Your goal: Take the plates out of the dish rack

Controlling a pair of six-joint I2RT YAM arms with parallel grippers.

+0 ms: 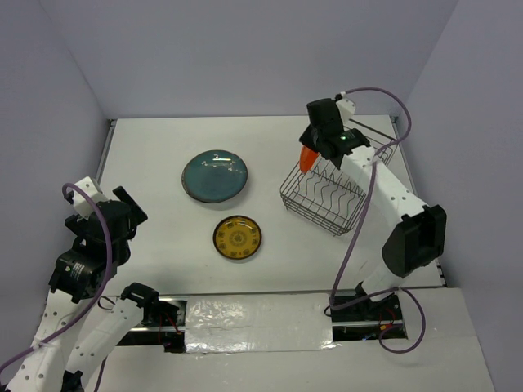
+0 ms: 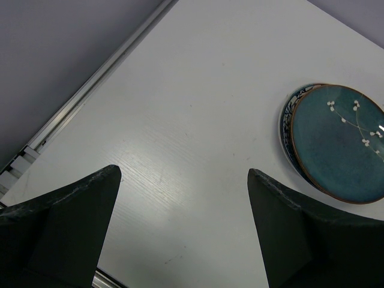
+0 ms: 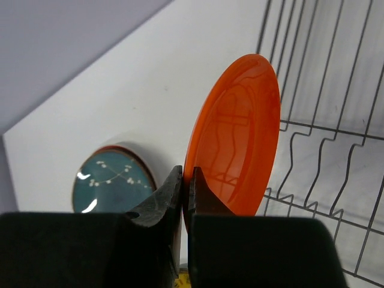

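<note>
At the table's left edge, the left gripper [image 1: 124, 206] hangs over the white table [image 1: 155, 261], its two dark fingers [image 2: 72, 228] spread wide with only tabletop between them in the left wrist view.

Four plates show in all. Two lie stacked left of centre: a dark teal plate [image 1: 215, 175] with a white sprig pattern sits on a blue-patterned plate [image 2: 287, 123], of which only a sliver of rim peeks out on one side. Just nearer the arms' bases, apart from that stack, a small olive-brown plate [image 1: 238, 238] lies flat by itself.

Further right, the fourth plate, a plain orange-red plate [image 1: 307, 158], stands on edge, pinched at its rim by the right gripper [image 1: 314, 145]. The right wrist view shows both fingers [image 3: 162, 195] pressed narrow on either side of the rim, with the plate's glossy face turned toward the wires.

One dish rack [image 1: 327, 196] of thin dark wire stands on the table's right side, under the right arm. The orange-red plate is over the middle of the rack's left side; whether it touches the wires cannot be told.
</note>
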